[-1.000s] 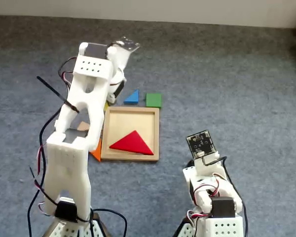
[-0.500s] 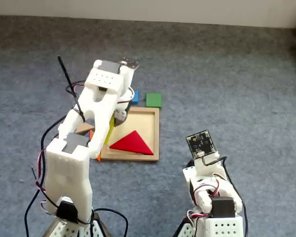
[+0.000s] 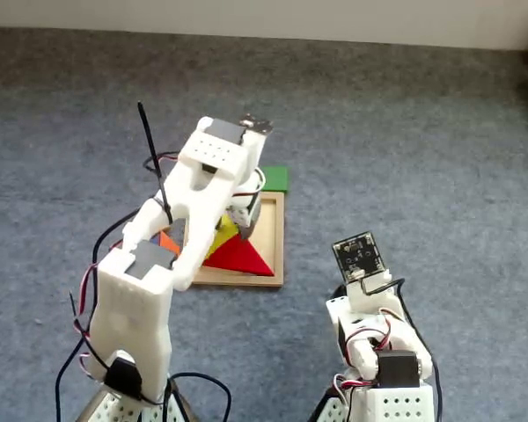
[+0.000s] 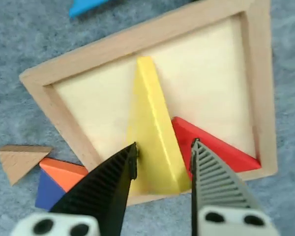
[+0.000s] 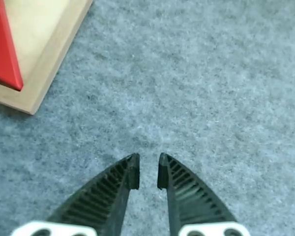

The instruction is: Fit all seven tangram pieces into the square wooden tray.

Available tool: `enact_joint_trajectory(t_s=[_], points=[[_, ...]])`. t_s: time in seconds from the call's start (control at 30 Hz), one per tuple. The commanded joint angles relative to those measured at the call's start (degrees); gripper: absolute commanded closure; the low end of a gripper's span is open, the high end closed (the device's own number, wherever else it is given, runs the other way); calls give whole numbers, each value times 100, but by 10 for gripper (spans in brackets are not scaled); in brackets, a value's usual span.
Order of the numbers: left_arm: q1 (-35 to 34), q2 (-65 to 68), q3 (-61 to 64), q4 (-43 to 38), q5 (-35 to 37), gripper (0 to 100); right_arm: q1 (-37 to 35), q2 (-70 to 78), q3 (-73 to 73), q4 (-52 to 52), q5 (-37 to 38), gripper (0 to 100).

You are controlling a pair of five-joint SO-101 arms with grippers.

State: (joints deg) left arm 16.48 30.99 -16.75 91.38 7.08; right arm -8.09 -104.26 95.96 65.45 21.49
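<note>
Tray holds red triangle (claw has let go of yellow triangle there).

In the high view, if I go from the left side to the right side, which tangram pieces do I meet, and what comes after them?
orange piece → yellow piece → green square → right arm. I leave out the red triangle, because it spans both the yellow piece and the green square.
</note>
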Motion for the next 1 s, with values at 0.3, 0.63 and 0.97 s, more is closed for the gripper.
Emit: enact_joint_trajectory(t_s=[0.3, 0.63, 0.97], points=[[303, -365, -927, 492, 70, 811, 84, -92, 664, -119, 70, 922], [-66, 391, -910, -229, 466, 812, 84, -92, 664, -119, 70, 922], [-1033, 514, -884, -818, 492, 812, 84, -92, 664, -119, 70, 922]])
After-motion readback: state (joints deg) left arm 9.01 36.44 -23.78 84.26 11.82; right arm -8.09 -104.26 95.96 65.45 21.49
